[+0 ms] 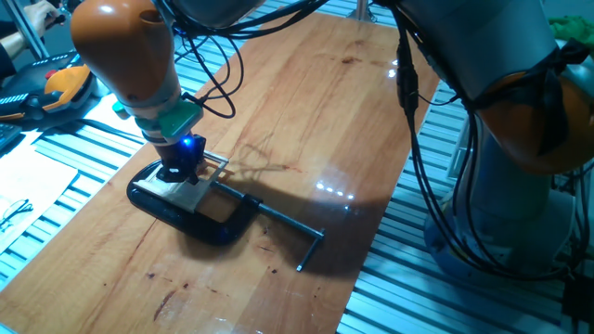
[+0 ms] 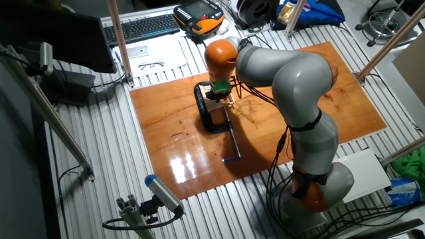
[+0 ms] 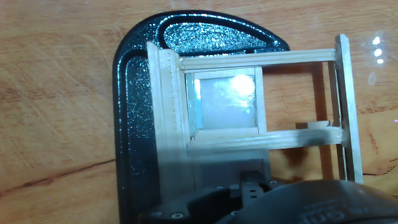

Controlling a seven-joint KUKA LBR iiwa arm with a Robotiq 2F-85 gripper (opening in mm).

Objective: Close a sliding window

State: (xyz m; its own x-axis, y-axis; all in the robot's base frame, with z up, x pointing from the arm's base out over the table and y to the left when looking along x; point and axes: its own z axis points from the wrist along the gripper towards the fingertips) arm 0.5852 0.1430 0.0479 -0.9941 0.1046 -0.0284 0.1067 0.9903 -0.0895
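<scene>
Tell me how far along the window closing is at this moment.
Done: the gripper is down at the sliding window, which the black C-clamp holds on the table. In hand: the hand view shows the glazed sash at one end of the frame, the other half open. Left: whether that counts as closed is unclear.

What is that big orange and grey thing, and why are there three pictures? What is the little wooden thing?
The big thing is a robot arm standing at a wooden table. Two pictures come from cameras placed around the table, on different sides. The third comes from a camera on the robot's hand, looking down past its fingers. On the table lies a black metal clamp with a long steel screw rod. It pinches a tiny pale wooden sliding window with a shiny pane. The gripper is down at the window. Its fingertips are hidden, so I cannot tell if it is holding anything.
</scene>
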